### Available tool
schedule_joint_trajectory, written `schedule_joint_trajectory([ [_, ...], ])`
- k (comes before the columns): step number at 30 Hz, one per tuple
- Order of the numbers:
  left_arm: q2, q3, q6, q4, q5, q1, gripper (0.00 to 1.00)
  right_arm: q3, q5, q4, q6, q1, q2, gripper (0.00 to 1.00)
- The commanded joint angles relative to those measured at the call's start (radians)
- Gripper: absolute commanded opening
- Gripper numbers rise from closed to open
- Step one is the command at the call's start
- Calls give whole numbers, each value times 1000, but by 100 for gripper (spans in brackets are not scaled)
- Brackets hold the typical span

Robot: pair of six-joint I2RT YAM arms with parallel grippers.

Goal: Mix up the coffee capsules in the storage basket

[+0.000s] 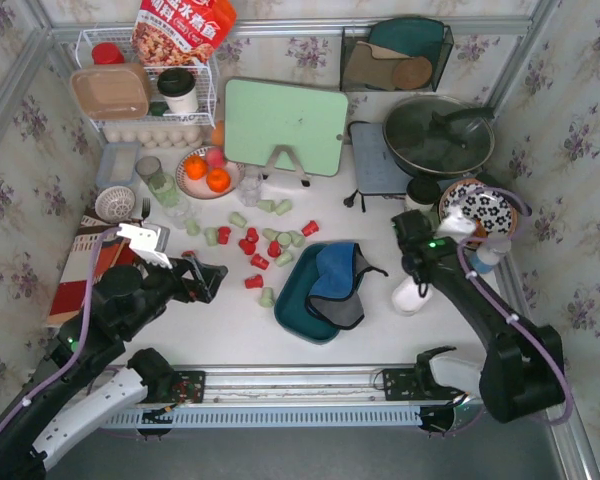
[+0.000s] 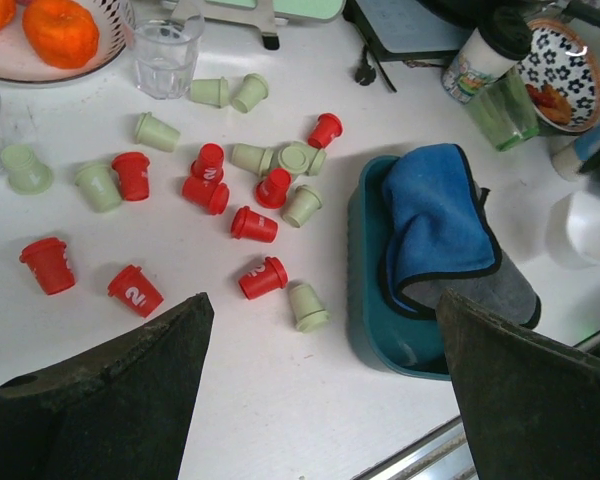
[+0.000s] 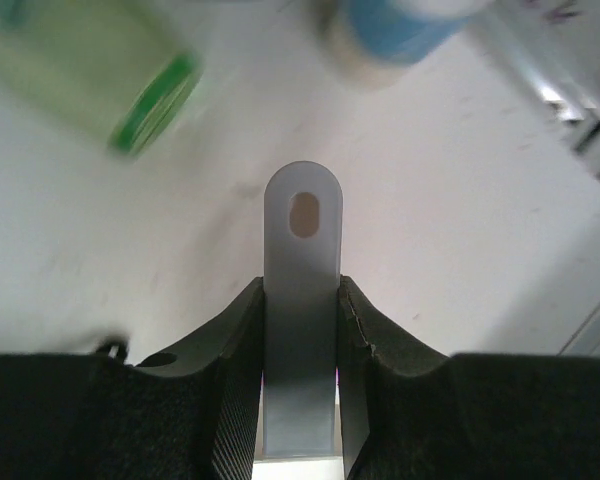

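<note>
Several red [image 1: 252, 262] and pale green [image 1: 280, 237] coffee capsules lie scattered on the white table left of the storage basket [image 1: 295, 295]. They also show in the left wrist view, red [image 2: 263, 278] and green [image 2: 307, 305]. The teal basket [image 2: 370, 300] holds a blue cloth [image 1: 335, 272] and a grey cloth [image 1: 342, 306]; I see no capsules in it. My left gripper [image 1: 205, 280] is open and empty, above the table beside the capsules [image 2: 325, 335]. My right gripper [image 1: 420, 272] is shut on the flat handle [image 3: 301, 300] of a white scoop [image 1: 412, 297], right of the basket.
A plate of oranges [image 1: 205, 172], clear glasses [image 1: 163, 188] and a green cutting board [image 1: 285, 125] stand behind the capsules. A lidded pan [image 1: 438, 135], a patterned plate [image 1: 480, 208] and a blue-banded bottle [image 1: 488, 255] are at the right. A metal rail [image 1: 300, 375] runs along the front edge.
</note>
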Motion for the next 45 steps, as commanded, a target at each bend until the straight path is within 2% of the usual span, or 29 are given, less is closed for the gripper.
schedule_joint_trajectory([
  [1,27,-6,4,15,-27,0,95,-11,154,-14,103,-167,-87,0],
  [7,64,-11,3,31,-18,1,95,-98,100,90,183,-376,-223,6],
  [13,81,-23,12,63,-4,-1,95,-152,0,184,182,-625,-263,8],
  [17,117,-42,27,118,25,-1,95,-186,-23,244,216,-675,-234,18],
  [22,229,-25,35,159,53,-2,94,-233,-122,358,214,-731,-144,27],
  [24,283,-12,41,168,67,-5,94,-243,-139,385,211,-748,-102,37],
  [30,397,53,70,158,51,-55,94,-261,-133,464,122,-770,-106,87],
  [32,440,84,82,150,31,-85,94,-268,-136,495,49,-770,-140,94],
  [35,527,135,101,150,3,-142,94,-248,-163,518,-84,-768,-229,94],
  [38,652,208,119,152,-18,-204,94,-246,-264,558,-227,-767,-366,86],
  [40,777,282,134,149,-32,-251,94,-258,-385,594,-305,-763,-482,81],
  [42,896,361,154,139,-62,-298,94,-265,-482,590,-336,-757,-593,80],
  [45,1075,491,165,105,-85,-343,94,-262,-599,564,-362,-741,-651,79],
])
